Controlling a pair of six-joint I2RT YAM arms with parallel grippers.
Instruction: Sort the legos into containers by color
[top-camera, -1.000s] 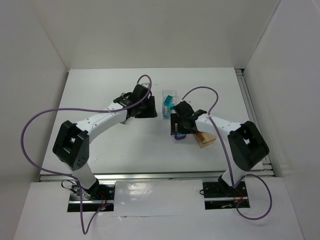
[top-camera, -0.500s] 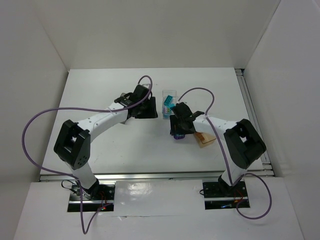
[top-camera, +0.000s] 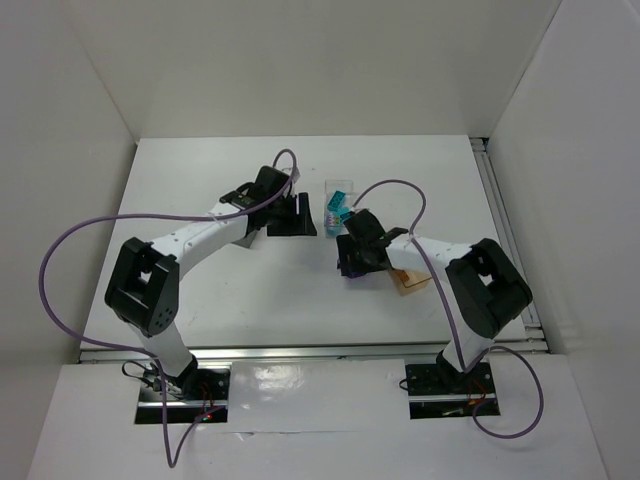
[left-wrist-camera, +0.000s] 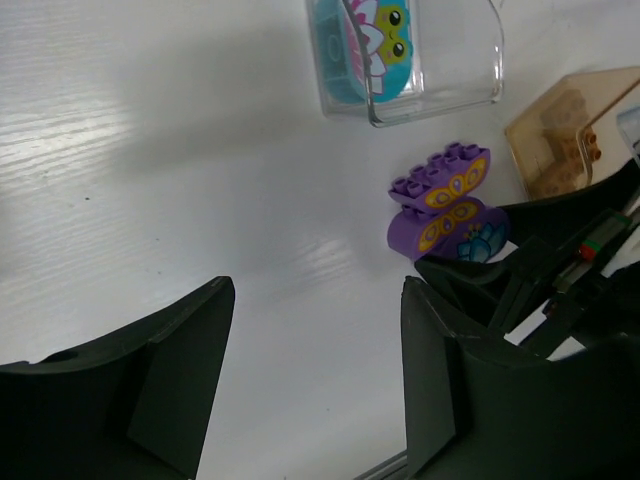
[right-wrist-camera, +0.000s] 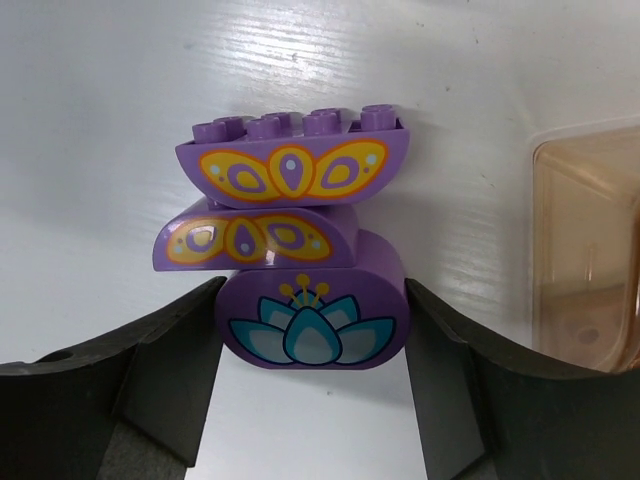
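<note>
A cluster of purple legos (right-wrist-camera: 290, 250) with butterfly and lotus prints lies on the white table; it also shows in the left wrist view (left-wrist-camera: 445, 205). My right gripper (right-wrist-camera: 312, 330) is low over it, its jaws touching both sides of the lotus brick, and it hides most of the cluster in the top view (top-camera: 352, 266). The clear bin (top-camera: 340, 203) (left-wrist-camera: 455, 75) holds teal legos (left-wrist-camera: 365, 45). The amber bin (top-camera: 411, 279) (right-wrist-camera: 590, 250) holds orange bricks (left-wrist-camera: 560, 165). My left gripper (top-camera: 291, 218) (left-wrist-camera: 315, 380) is open and empty. I cannot make out the dark grey bin.
White walls close in the table on the left, back and right. A rail (top-camera: 500, 215) runs along the right edge. Purple cables loop from both arms. The two grippers are close together near the table's middle.
My right gripper has moved a little left, settling over the purple legos. My left gripper has turned slightly.
</note>
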